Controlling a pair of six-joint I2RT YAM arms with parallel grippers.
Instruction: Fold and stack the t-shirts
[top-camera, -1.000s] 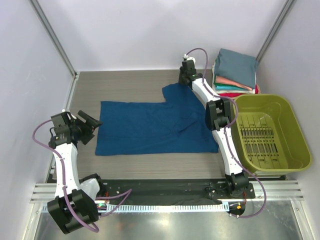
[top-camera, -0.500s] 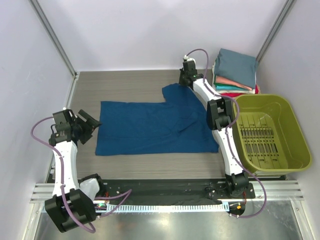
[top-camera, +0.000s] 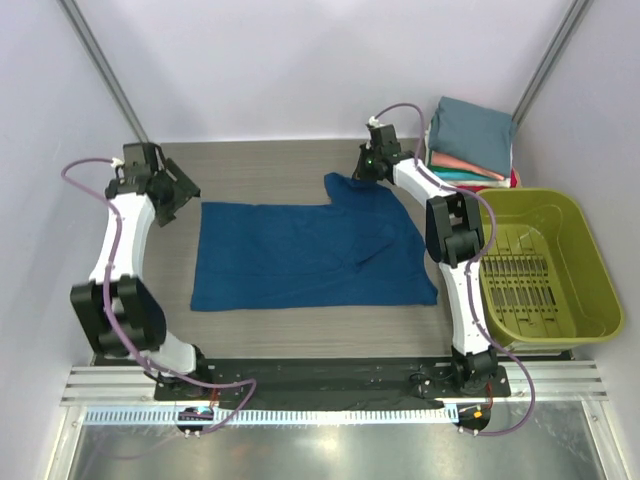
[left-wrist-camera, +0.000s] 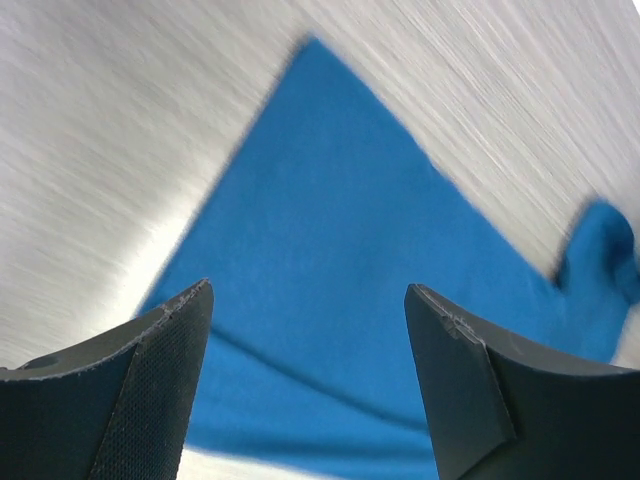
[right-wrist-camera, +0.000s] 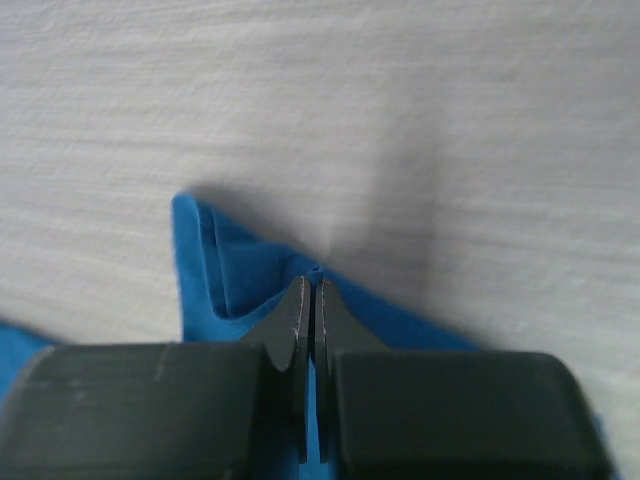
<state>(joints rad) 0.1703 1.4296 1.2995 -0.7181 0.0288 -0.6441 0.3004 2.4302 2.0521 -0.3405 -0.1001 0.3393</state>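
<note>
Since the earlier frame, the left arm has swung from the near-left side of the surface (top-camera: 260, 172) to its far-left side, while the right arm has barely shifted. The left gripper (top-camera: 176, 190) now hangs just beside the far-left corner of the blue t-shirt (top-camera: 300, 255), jaws spread wide and holding nothing. In the left wrist view that corner lies well beyond the two fingers, though motion blur leaves it unclear whether the fingertips are near the cloth or well above it.

The right gripper (top-camera: 371, 166) is at the far-right corner of the same shirt. The right wrist view shows its jaws pressed together on a small raised fold of blue cloth. The shirt lies spread across the middle of the surface, mostly flat, with a crease near its right side. The stack of folded t-shirts (top-camera: 470, 135) sits at the far right, just behind the olive basket (top-camera: 525, 196), which appears empty.

Step in hand, as judged: securing both far corners before the first fold. The next move calls for the left gripper to descend onto the far-left corner and close on it. Both arms would then need to draw the far edge toward the near edge together, keeping the cloth taut.
</note>
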